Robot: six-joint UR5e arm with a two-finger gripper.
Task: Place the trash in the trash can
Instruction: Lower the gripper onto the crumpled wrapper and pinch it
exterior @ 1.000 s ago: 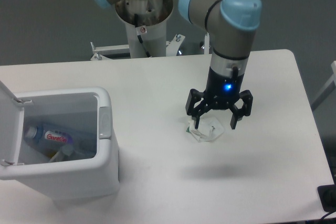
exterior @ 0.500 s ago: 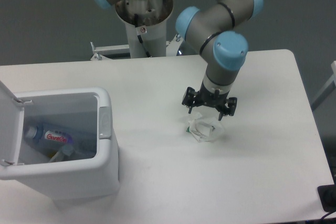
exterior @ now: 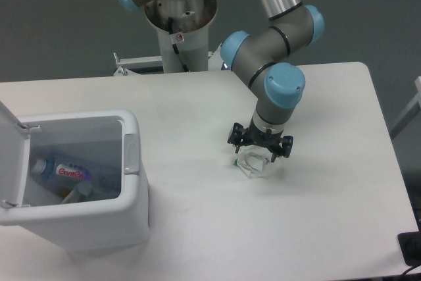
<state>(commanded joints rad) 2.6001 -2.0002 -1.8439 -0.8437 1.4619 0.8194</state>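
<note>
Tool (exterior: 258,156) is hanging spread wide, straddling the crumpled clear trash on the worktop (exterior: 197,103); bottle (exterior: 62,172) is lying inside the open trash can (exterior: 130,189) at nine o'clock.

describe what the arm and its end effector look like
The UR5e arm is built of grey cylindrical joint housings with light blue round end caps, joined by a shiny silver tube. A pale cone-shaped base column behind the table carries a dark cable. The end effector is a compact black two-finger unit under a grey and white wrist.
</note>
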